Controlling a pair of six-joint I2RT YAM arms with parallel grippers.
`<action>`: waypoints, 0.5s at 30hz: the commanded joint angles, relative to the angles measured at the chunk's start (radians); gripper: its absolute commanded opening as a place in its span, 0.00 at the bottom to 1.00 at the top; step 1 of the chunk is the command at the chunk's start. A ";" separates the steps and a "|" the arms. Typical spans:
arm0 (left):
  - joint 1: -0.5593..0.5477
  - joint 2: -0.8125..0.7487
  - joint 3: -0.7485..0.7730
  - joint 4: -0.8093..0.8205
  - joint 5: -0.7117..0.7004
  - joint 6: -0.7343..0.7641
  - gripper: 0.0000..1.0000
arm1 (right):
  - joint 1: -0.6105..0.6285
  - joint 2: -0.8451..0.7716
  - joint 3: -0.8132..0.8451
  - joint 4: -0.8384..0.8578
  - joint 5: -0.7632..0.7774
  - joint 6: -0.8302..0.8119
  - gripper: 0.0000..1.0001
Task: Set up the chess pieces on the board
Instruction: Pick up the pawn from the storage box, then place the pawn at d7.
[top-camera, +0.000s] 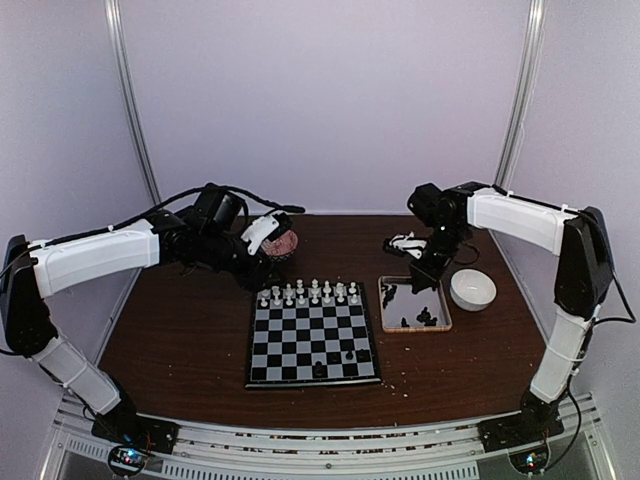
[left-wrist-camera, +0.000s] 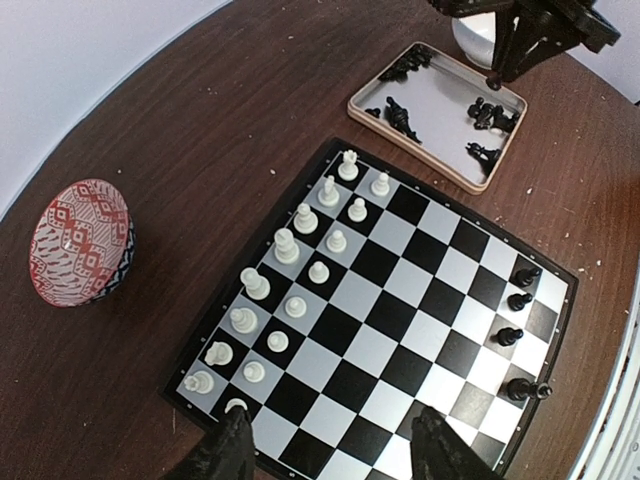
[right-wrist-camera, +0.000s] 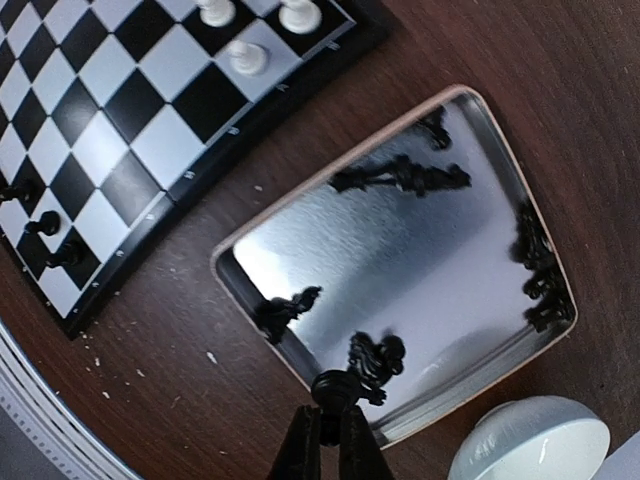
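**Black piece lifted from the tray, board half set**

My right gripper (right-wrist-camera: 325, 428) is clamped on a small black piece (right-wrist-camera: 335, 388) with a round end. It grips the piece by its upper part, so the wide round end hangs clear below the fingertips. It hangs over the near rim of the metal tray (right-wrist-camera: 400, 270), just beside the pieces lying there. I judge this to be the start of a carry toward the board (top-camera: 310, 345).

The white pieces (top-camera: 310, 292) already stand in two full rows along the board's far edge. Only a few black pieces (left-wrist-camera: 519, 300) stand on the opposite edge, so that side has most of its squares left to fill. The rest of the black set (right-wrist-camera: 405, 178) lies tumbled in clumps against the tray walls, which is why each one needs picking out singly.

My left gripper (left-wrist-camera: 331, 420) hovers over the white side of the board with its fingers apart and nothing between them. I read it as parked out of the way.

A white bowl (top-camera: 472, 288) sits on the desk (top-camera: 180, 330) just beside the tray, away from the board. A red patterned bowl (left-wrist-camera: 80, 240) sits well apart, beyond the board's far left corner. Pale crumbs (right-wrist-camera: 212, 357) dot the wood between tray and board. The path across looks open. The standing black pieces are the things I could knock when setting this one down.
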 joint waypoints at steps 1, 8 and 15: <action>0.007 -0.028 0.025 0.017 -0.013 -0.012 0.55 | 0.127 0.036 0.088 -0.061 -0.009 -0.016 0.00; 0.022 -0.060 0.020 0.025 -0.033 -0.021 0.55 | 0.282 0.160 0.241 -0.116 -0.037 -0.015 0.00; 0.042 -0.091 0.012 0.036 -0.050 -0.032 0.55 | 0.367 0.270 0.331 -0.134 -0.041 -0.012 0.00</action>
